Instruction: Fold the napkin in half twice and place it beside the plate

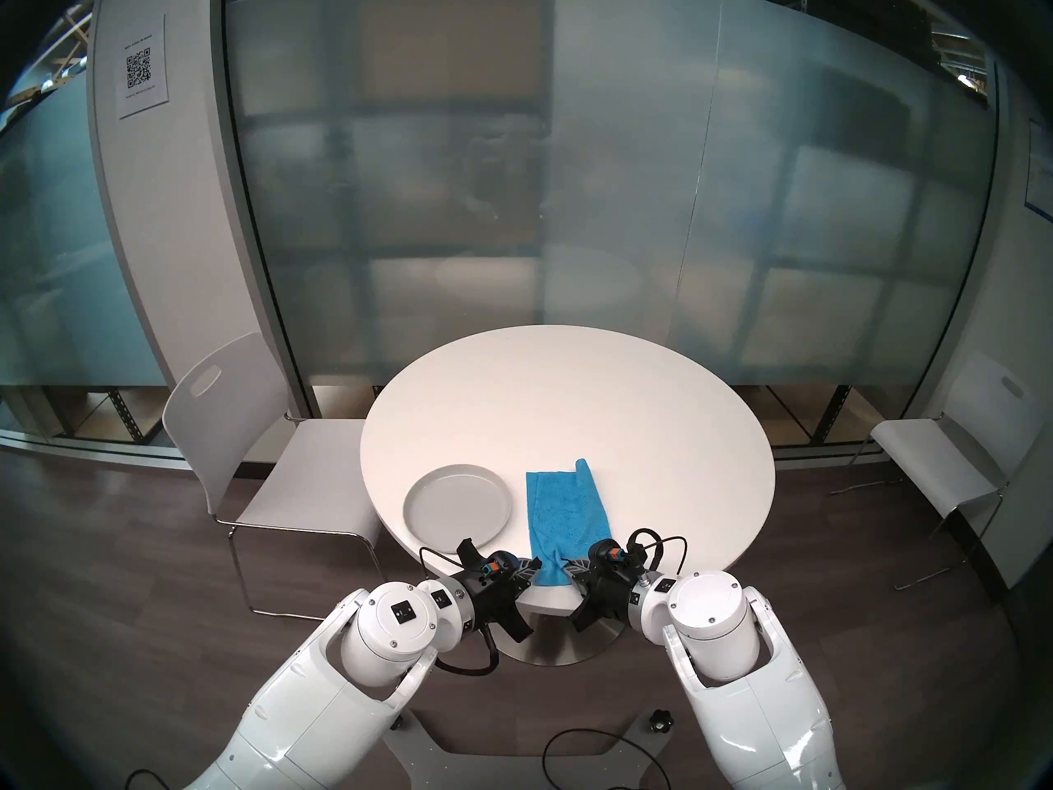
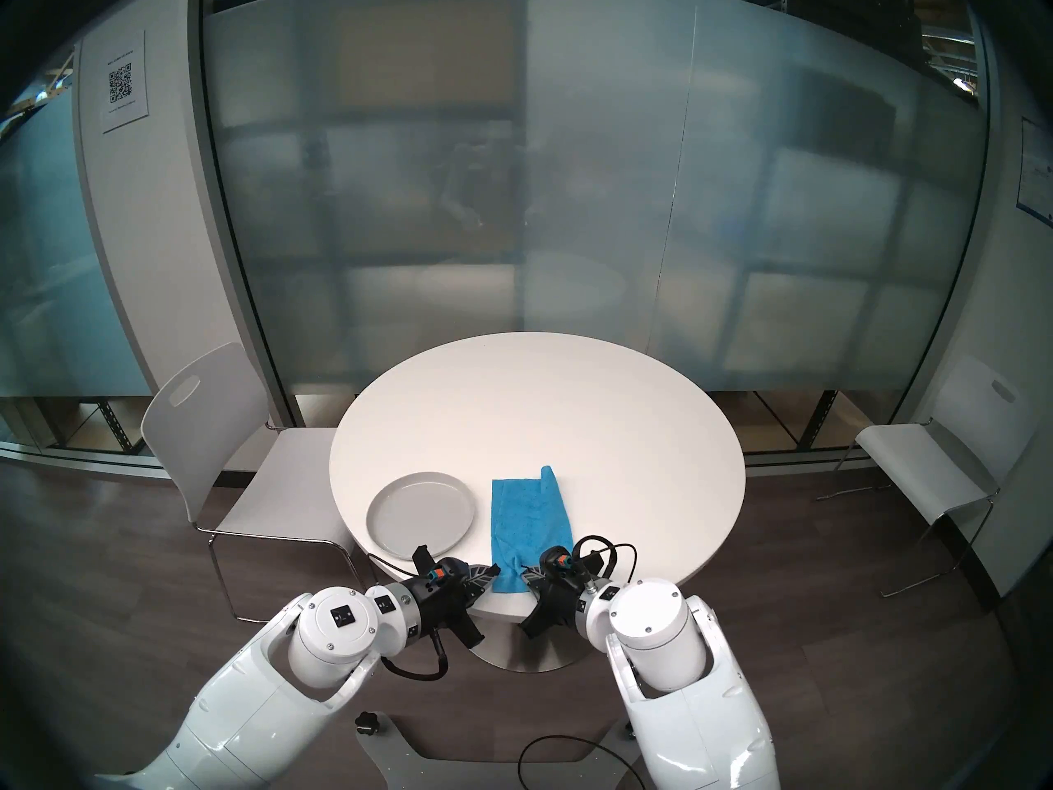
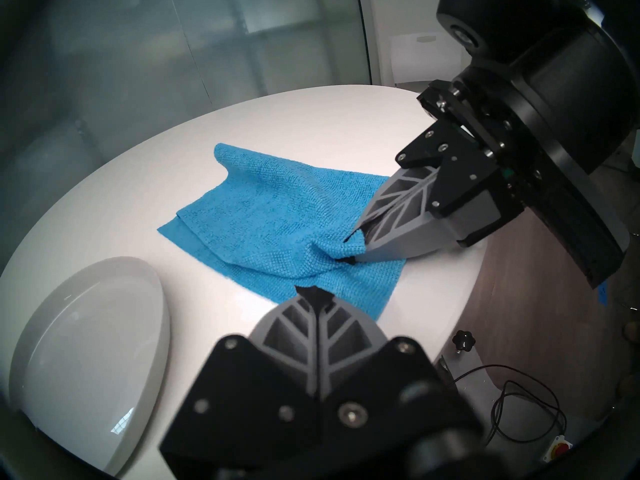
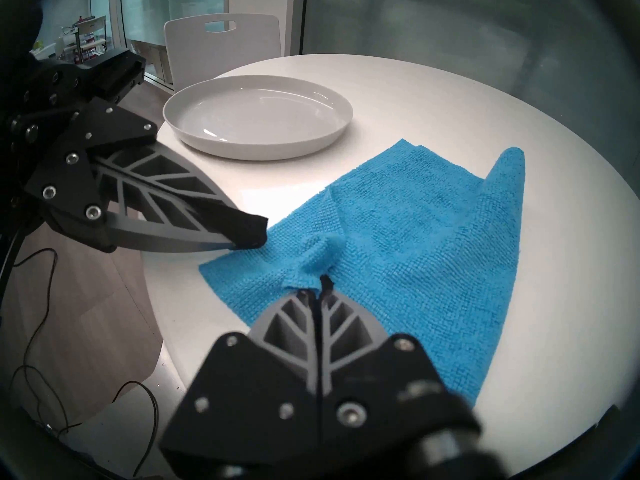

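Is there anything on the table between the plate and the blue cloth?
No. Only bare white table separates the plate from the napkin, clearest in the right wrist view.

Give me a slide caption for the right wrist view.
Right gripper pinching the blue napkin beside the plate.

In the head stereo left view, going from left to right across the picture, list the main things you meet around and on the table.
Left chair → plate → napkin → right chair.
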`<state>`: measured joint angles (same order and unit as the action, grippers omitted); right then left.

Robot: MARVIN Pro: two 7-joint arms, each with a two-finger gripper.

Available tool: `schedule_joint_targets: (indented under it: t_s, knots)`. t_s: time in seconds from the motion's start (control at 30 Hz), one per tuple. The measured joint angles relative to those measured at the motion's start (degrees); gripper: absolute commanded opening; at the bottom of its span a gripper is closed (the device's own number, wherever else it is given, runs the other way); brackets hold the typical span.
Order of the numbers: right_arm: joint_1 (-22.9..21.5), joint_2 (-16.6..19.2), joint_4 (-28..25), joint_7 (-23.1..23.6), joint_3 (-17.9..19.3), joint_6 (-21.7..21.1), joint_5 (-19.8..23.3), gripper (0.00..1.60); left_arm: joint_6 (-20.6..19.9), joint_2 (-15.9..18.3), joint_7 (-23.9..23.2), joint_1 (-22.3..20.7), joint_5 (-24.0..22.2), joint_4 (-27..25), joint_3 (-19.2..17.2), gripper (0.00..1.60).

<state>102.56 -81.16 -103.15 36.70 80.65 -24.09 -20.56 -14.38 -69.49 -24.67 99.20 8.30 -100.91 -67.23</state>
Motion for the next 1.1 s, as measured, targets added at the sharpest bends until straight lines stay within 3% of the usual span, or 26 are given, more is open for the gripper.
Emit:
schedule_joint_targets:
  t_s: [0.4,0.67,1.1]
  knots:
    - [-0.2,0.8,-0.1,1.2,-0.1,0.0,-0.4,0.21,-0.4,-0.8,0.2,-2.6,-0.6,0.8,-0.6,0.00]
    - [0.8,1.3,-1.4,1.7,0.0,-0.1,-0.6,0.21,-0.9,-2.2,-0.3,-5.8,-0.3,2.5,1.3,0.00]
    - [2.5,1.6,-2.8,2.3,1.2,-0.1,0.3,0.21,-1.1,-5.0,1.1,-11.2,2.0,9.0,3.2,0.00]
